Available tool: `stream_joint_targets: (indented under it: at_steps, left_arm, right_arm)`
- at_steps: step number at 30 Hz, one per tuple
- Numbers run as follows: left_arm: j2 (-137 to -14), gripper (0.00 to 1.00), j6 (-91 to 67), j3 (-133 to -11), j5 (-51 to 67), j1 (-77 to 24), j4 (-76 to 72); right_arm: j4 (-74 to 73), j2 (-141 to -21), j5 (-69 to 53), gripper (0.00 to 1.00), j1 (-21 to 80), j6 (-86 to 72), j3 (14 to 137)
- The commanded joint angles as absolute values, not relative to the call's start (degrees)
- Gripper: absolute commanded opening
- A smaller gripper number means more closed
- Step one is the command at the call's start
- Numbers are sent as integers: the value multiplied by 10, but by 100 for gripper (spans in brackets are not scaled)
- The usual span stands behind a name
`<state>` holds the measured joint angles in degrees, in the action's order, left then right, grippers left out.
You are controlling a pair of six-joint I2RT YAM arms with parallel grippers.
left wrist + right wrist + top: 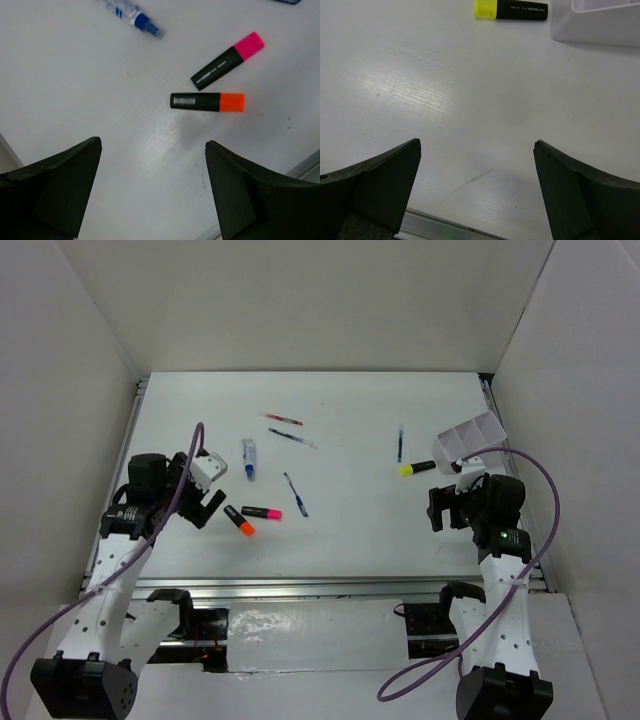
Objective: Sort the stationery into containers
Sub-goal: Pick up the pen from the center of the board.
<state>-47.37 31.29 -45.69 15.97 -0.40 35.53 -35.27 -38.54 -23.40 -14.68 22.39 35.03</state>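
Sorting not begun: my left end effector (152, 143) and right end effector (477, 142) gape empty; all stationery (260, 512) lies outside the white box (470, 438).

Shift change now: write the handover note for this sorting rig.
Left gripper: open, empty, near the orange highlighter and pink highlighter.
Right gripper: open, empty, near the yellow highlighter beside the white box.
Blue-capped marker, red pen and blue pens lie loose on the table.
Done: nothing visible in the box. Left: sort every item.
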Motion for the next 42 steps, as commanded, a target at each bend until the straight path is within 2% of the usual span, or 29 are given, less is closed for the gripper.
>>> stream_joint_targets:
  at_steps: [1, 6, 13, 17, 21, 29, 42]
  left_arm:
    - [-535, 97, 428, -515, 272, -23, 334]
    - [-684, 85, 585, -627, 355, -46, 423]
    - [-915, 80, 744, -822, 356, -127, 547]
    - [-1008, 67, 911, -902, 363, -148, 646]
    - [-1112, 66, 920, -978, 373, -174, 688]
    - [-1199, 64, 953, -1041, 316, -246, 681]
    - [-1267, 53, 969, -1034, 233, -286, 648]
  right_arm:
    - [-346, -388, -241, 100, -151, 229, 352]
    - [-347, -392, -237, 100, -153, 229, 352]
    - [-345, -403, -236, 100, -161, 230, 352]
    - [-345, -411, -233, 100, -163, 232, 352]
    - [-345, -418, -229, 100, -167, 232, 352]
    - [-345, -434, -224, 100, -171, 231, 353]
    - [-345, -439, -222, 100, -173, 232, 353]
